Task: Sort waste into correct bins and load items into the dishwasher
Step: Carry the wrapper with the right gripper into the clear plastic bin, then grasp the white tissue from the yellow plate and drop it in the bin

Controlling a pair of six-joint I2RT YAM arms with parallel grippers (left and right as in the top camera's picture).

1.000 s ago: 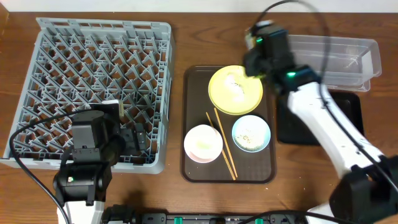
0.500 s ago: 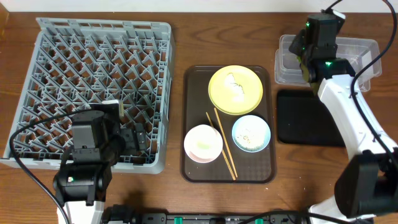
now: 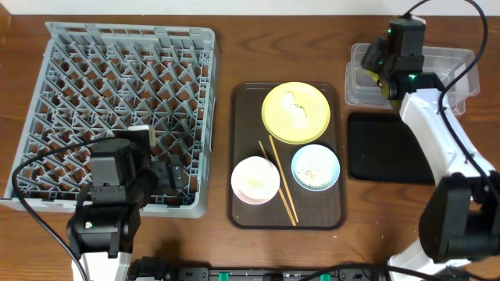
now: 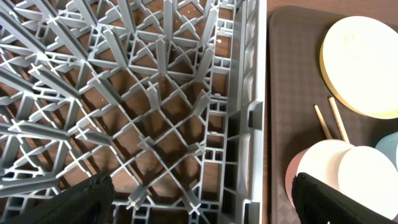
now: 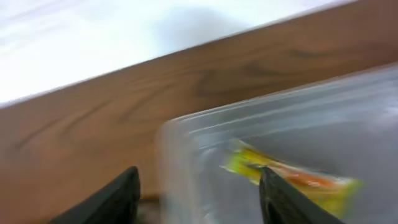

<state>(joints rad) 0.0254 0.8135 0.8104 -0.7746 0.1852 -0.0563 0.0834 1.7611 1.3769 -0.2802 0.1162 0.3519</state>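
Yellow-green wrapper (image 5: 285, 174) is lying inside the clear tub (image 5: 373, 93), close to its corner. The right gripper (image 5: 199, 180) hangs just above with its fingers spread and nothing between them. The black tray (image 3: 387, 148) sits right beside the tub. The yellow plate (image 3: 295, 117), blue bowl (image 3: 316, 168), pink bowl (image 3: 255, 179) and chopsticks (image 3: 279, 181) are all on the brown tray (image 3: 244, 140). The left gripper (image 4: 205, 199) is wide apart and empty too, over a corner of the grey rack (image 4: 155, 112).

Grey rack (image 3: 117, 86); yellow plate (image 3: 308, 125); pink bowl (image 3: 255, 179); blue bowl (image 3: 295, 170); black tray (image 3: 387, 148); yellow-green wrapper (image 5: 292, 174).
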